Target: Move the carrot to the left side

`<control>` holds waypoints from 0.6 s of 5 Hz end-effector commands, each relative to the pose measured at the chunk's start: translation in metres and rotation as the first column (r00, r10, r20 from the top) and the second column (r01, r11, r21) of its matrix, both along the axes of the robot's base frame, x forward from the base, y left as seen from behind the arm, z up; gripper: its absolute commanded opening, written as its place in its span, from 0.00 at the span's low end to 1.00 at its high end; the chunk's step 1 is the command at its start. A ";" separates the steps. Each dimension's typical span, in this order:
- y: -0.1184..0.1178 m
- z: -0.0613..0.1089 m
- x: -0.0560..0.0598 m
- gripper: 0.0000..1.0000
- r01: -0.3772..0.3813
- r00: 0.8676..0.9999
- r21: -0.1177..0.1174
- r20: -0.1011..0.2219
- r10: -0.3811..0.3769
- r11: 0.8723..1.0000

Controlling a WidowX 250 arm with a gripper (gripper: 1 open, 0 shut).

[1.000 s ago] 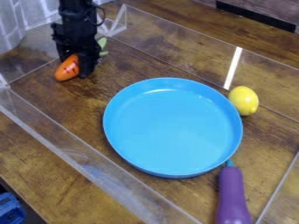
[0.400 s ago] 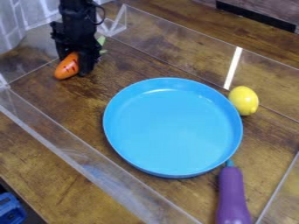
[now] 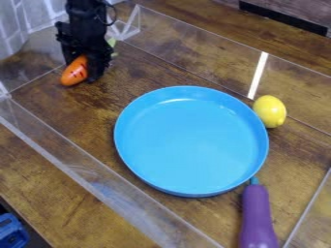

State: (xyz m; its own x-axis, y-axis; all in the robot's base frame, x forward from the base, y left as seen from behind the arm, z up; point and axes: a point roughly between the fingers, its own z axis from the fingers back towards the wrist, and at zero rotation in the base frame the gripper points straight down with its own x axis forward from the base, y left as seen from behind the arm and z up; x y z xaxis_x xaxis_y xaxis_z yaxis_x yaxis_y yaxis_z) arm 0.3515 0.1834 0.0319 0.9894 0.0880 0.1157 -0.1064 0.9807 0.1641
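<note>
The claw points down at about 10 o'clock of the table, its 2 dark fingers clenched on the carrot. The carrot's orange tip sticks out toward 8 o'clock, low over the wood or touching it; the view is too coarse to say which. Its green top is partly hidden behind the fingers. At 4 o'clock from the claw, near the centre, lies the blue plate. The lemon sits just beside the plate's rim at 2 o'clock. The eggplant lies at 5 o'clock of the plate, its stem close to the rim.
</note>
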 end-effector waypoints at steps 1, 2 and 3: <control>0.005 0.025 0.012 1.00 -0.001 0.998 0.036 0.068 -0.002 0.999; 0.008 0.029 0.012 0.00 -0.008 0.997 0.037 0.075 0.005 0.999; 0.011 0.032 0.011 0.00 -0.016 0.997 0.034 0.082 0.013 0.999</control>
